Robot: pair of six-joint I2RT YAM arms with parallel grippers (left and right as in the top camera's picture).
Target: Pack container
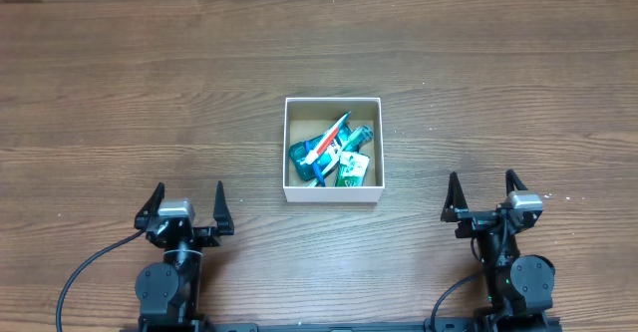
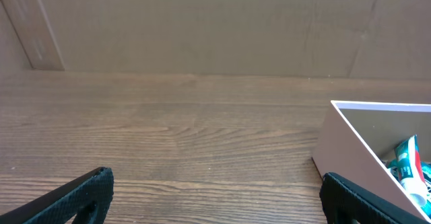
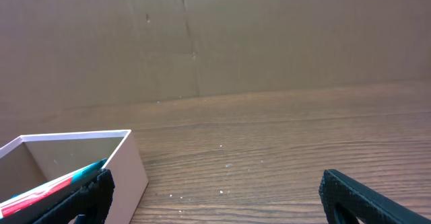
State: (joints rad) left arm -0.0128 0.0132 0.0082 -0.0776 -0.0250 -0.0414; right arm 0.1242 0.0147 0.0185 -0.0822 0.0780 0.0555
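The container (image 1: 333,193) is a small square white box with a tan floor, at the middle of the wooden table. Inside lie a red, white and teal toothpaste tube, teal packets (image 1: 302,157) and a small green-and-white packet (image 1: 351,168). The box also shows at the right edge of the left wrist view (image 2: 343,150) and at the lower left of the right wrist view (image 3: 124,167). My left gripper (image 1: 186,204) is open and empty, near the front edge, left of the box. My right gripper (image 1: 485,194) is open and empty, right of the box.
A brown cardboard wall (image 2: 202,29) stands along the far side of the table; it also shows in the right wrist view (image 3: 269,35). Black cables (image 1: 80,272) run from the grippers at the front edge.
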